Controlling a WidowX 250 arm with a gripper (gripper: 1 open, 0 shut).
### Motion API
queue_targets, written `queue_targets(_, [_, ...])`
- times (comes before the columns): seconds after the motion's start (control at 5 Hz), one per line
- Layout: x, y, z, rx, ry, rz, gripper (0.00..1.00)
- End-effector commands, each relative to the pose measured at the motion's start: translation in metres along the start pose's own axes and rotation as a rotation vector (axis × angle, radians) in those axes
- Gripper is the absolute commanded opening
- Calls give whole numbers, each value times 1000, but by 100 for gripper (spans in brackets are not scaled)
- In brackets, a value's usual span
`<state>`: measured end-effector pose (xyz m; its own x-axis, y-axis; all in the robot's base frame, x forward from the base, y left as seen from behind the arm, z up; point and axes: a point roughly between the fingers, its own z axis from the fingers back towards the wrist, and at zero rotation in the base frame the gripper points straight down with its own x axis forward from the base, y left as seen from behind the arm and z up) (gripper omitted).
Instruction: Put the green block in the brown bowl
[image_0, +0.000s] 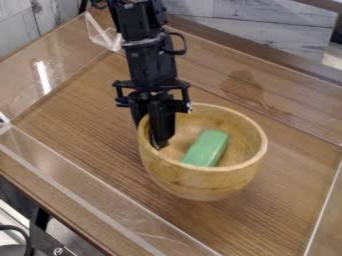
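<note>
Done already, as far as visible: getting the block (205, 148) into the bowl (201, 184). Nothing more to do for placement, by this judgement; left only to free the gripper (160, 138) from beside the rim and draw clear, without dragging or tipping the bowl.

Down at the bowl's rim, on the picture's left: black jaws, pressed close together, with no wide gap between the tips. Too dark there to tell a pinch on the thin wall from a mere touch against it. No grip on the block, though, with bare bowl showing between block and tips.

Relative to the jaws, look for the block to the picture's right and slightly lower, near the tips but apart from them. Lying within the bowl's hollow, lengthwise from the lower left to the upper right, with the green top face in plain sight. Enclosed all around by the rim, with no part hanging over.

Around and below the block, beginning right at the tips and spreading to the picture's right: the bowl, round and pale brown. Best, for the next move, to ease the jaws off the rim before lifting. Possible trouble: catching the rim on the way up, and so spilling the block.
</note>
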<state>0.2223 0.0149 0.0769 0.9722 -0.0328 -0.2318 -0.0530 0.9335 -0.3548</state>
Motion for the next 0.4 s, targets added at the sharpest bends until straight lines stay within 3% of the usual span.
queue_targets(0.0, [3, -6, 24, 11, -72, -32, 0])
queue_targets(0.2, [1, -8, 27, 6, -68, -35, 0])
